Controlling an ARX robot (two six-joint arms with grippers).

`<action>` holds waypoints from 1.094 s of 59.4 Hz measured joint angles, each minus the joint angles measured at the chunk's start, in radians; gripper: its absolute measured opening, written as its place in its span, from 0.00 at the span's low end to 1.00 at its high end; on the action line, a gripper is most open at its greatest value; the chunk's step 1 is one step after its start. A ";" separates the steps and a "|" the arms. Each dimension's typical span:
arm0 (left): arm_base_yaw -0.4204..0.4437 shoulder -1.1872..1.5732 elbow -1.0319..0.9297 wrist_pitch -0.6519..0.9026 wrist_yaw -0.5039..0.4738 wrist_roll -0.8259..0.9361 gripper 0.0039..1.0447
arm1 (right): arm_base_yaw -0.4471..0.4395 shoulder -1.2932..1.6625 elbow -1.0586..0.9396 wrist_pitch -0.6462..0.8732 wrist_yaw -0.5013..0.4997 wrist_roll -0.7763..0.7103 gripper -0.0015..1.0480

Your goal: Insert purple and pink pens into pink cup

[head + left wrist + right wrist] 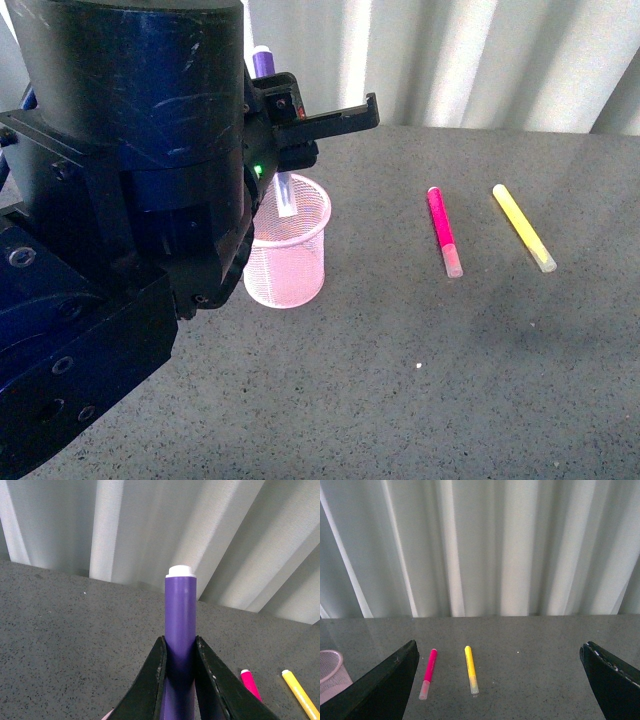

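1. The step in hand is the first pen. My left gripper (180, 647) is closed on the purple pen (180, 615), one black finger on each side of the barrel, and the pen stands about upright.
2. In the front view this pen hangs over the pink cup (290, 250). Its clear lower end seems to be at the mouth of the cup, perhaps just inside the rim, but I cannot tell how deep.
3. The pink pen (443, 230) lies flat on the grey table (450, 390), well apart from the cup, toward the right side. Near it lies the yellow marker (523, 227), which is not part of the task.
4. My right gripper (500, 644) is wide open and holds nothing. It looks toward these two markers.
5. I judge the task is less than half done, since no pen rests in the cup yet.
6. The next move calls for keeping the purple pen centred over the opening and lowering it a little before I release, so it does not hit the rim and tip the light cup.
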 joint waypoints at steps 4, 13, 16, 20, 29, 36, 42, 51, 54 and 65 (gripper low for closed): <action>0.000 0.009 0.008 0.000 -0.001 -0.003 0.12 | 0.000 0.000 0.000 0.000 0.000 0.000 0.93; 0.000 0.038 0.027 -0.001 -0.003 -0.004 0.12 | 0.000 0.000 0.000 0.000 0.000 0.000 0.93; 0.001 0.044 0.031 -0.001 -0.004 -0.003 0.12 | 0.000 0.000 0.000 0.000 0.000 0.000 0.93; 0.002 0.051 0.035 -0.001 -0.005 -0.003 0.12 | 0.000 0.000 0.000 0.000 0.000 0.000 0.93; 0.005 0.062 0.037 -0.001 -0.006 -0.002 0.12 | 0.000 0.000 0.000 0.000 0.000 0.000 0.93; 0.009 0.065 0.037 -0.012 0.006 -0.003 0.14 | 0.000 0.000 0.000 0.000 0.000 0.000 0.93; 0.014 0.066 0.037 -0.017 0.016 -0.003 0.32 | 0.000 0.000 0.000 0.000 0.000 0.000 0.93; 0.025 0.058 0.030 -0.035 0.029 -0.003 0.56 | 0.000 0.000 0.000 0.000 0.000 0.000 0.93; 0.032 0.047 0.024 -0.046 0.039 -0.003 0.64 | 0.000 0.000 0.000 0.000 0.000 0.000 0.93; 0.070 -0.064 -0.003 -0.200 0.091 0.020 0.93 | 0.000 0.000 0.000 0.000 0.000 0.000 0.93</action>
